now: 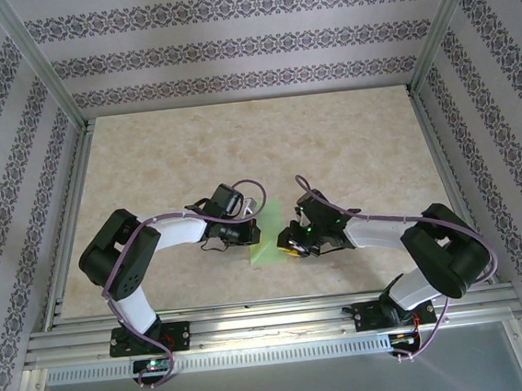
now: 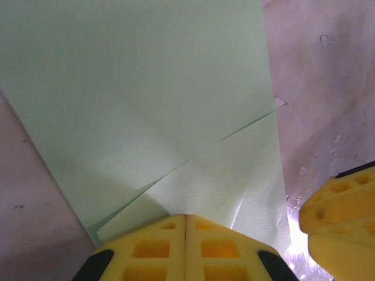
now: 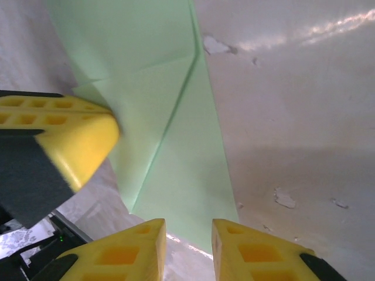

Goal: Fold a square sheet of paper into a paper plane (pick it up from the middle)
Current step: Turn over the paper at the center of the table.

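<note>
- The left gripper [image 2: 186, 225] has its 2 yellow fingers pressed flat together with no gap, their tips on the left edge of the sheet of paper [image 2: 146, 88]; whether the paper is nipped between them or merely pressed under them cannot be told.
- The right gripper [image 3: 188, 229] stands partly open, a narrow gap showing between its 2 yellow fingers [image 3: 132, 249]; it holds nothing, and the near edge of the sheet ends just at that gap.
- In the right wrist view, 1 finger of the left gripper touches the sheet's left side, at a folded flap.
- In the left wrist view, a yellow finger of the right gripper sits just beside the sheet's right edge.
- The pale green sheet lies flat on the tabletop [image 1: 237, 142], partly folded: 1 slanting flap lies over the layer below, and a straight crease runs along it.
- Seen from above, the sheet lies between the 2 grippers, about midway between the tabletop's left and right edges and nearer its near edge than its far edge.
- Both arms reach inward from their bases at the near edge, the left from the left and the right from the right, with purple cables looping along them.
- The tabletop is a mottled beige; patterned walls stand on 3 sides.
</note>
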Action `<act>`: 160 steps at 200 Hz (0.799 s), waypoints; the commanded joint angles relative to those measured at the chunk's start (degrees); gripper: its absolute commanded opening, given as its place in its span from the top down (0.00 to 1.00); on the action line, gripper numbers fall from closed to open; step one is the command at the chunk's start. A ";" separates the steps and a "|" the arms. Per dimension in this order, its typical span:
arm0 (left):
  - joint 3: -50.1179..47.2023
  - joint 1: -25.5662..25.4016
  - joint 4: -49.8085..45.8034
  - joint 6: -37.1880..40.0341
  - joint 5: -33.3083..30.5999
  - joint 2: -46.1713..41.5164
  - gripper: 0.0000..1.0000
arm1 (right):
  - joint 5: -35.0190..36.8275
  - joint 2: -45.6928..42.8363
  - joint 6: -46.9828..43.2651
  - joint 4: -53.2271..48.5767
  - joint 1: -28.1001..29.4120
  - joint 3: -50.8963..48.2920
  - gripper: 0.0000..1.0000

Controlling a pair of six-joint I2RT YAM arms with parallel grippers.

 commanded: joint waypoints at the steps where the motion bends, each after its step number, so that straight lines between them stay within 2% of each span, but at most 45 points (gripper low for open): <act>1: -2.54 -0.20 -1.08 -1.30 -0.57 -0.31 0.95 | 1.85 1.14 1.48 -1.23 1.10 1.37 0.73; 38: -2.81 -0.46 -0.48 -3.13 -0.83 -0.36 0.96 | 4.42 2.25 1.86 -1.83 1.44 1.79 0.71; 123: -5.55 -0.99 3.74 -6.71 0.19 -1.24 0.96 | 1.89 5.85 -0.25 1.28 1.34 6.40 0.66; 160: -5.47 -0.99 3.47 -6.50 -0.24 -1.68 0.96 | 0.32 7.10 -2.53 1.26 -1.33 8.81 0.61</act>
